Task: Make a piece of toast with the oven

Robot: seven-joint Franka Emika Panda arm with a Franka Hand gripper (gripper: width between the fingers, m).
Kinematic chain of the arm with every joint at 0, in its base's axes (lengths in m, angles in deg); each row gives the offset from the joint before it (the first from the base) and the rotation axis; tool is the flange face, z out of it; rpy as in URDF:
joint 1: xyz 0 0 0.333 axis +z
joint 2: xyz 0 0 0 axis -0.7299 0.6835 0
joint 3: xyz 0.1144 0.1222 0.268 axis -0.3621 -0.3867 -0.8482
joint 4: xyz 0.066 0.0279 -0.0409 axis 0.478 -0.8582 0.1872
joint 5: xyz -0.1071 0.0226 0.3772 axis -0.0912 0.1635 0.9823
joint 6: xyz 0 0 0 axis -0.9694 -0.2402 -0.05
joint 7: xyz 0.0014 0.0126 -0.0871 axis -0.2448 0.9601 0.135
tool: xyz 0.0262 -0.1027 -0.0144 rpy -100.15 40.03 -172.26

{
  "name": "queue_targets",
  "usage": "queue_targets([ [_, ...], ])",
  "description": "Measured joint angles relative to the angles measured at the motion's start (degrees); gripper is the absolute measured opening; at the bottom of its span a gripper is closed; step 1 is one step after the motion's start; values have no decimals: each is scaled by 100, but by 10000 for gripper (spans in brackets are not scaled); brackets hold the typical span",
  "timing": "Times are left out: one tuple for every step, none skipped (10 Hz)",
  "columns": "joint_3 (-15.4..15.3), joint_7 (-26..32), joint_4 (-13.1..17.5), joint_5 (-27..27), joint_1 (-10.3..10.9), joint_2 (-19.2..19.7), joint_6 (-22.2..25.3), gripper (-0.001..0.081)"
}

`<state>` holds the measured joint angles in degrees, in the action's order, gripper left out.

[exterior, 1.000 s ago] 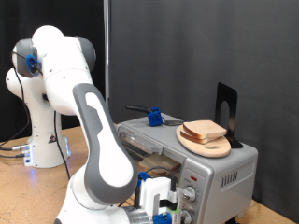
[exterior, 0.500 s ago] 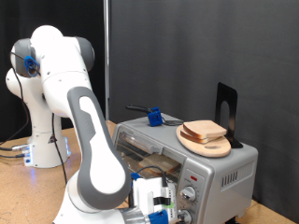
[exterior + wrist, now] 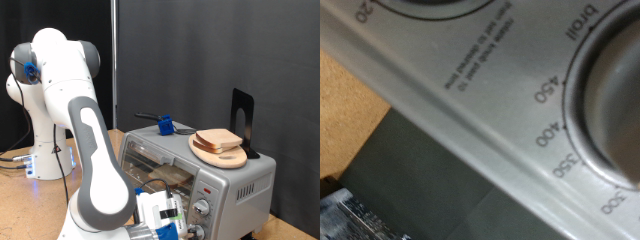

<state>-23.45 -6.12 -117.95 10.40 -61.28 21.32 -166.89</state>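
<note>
At the front right corner of the oven [image 3: 195, 170], low in the exterior view, you have the gripper [image 3: 172, 222] up against the control panel beside the knobs [image 3: 203, 208]; its fingers are hidden behind the arm and housing, so though the hand is nearly shut, you cannot tell whether it grips anything. The wrist view shows mostly the panel at very close range: a temperature dial [image 3: 610, 85] with markings 300 to 450 and "broil". What, if anything, lies between the fingers can't be seen in either view. The piece of toast [image 3: 220, 140] sits with a second, like slice on a round wooden plate [image 3: 205, 152] on the oven's top, toward its right edge in the exterior view. A blue object [image 3: 164, 125] rests at the top's back edge. Judgement: the bread will be light, soft and easily crushed or torn; take it by opposite crust edges with gentle closure. The dial looks rigid and smooth, likely slippery; grip across its rim squarely.
</note>
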Motion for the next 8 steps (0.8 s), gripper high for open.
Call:
queue_targets([
  [-32, 207, 15, 70, -42, 49, 88, 97],
  [-70, 363, 22, 131, -83, 91, 156, 97],
  [-93, 448, 22, 165, -110, 114, 187, 97],
  [-97, 452, 22, 174, -115, 119, 191, 97],
  [-97, 397, 21, 175, -114, 119, 188, 97],
  [-98, 374, 21, 175, -114, 119, 186, 97],
  [-98, 373, 21, 177, -114, 119, 186, 97],
  [-98, 387, 18, 185, -115, 119, 188, 97],
])
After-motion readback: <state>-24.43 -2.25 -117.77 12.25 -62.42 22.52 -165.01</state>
